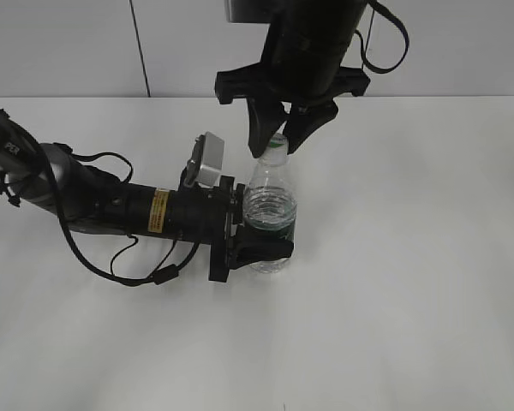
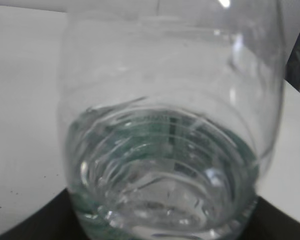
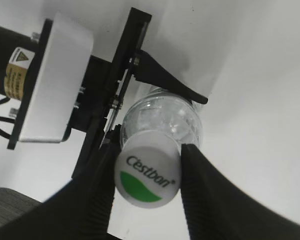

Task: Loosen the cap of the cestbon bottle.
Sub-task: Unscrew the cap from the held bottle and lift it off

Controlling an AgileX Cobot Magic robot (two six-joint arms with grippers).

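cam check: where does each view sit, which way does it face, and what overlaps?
Exterior: high in front, angled down at the white table; shows the left arm lying across it, left hand around the bottle, and the right hand dropping from above.
Left wrist: right against the bottle, facing it side-on; only a dark edge of its own hand shows at the bottom.
Right wrist: above, looking down on the cap between its own fingers; left hand visible below.
Shared: the bottle, in all three.
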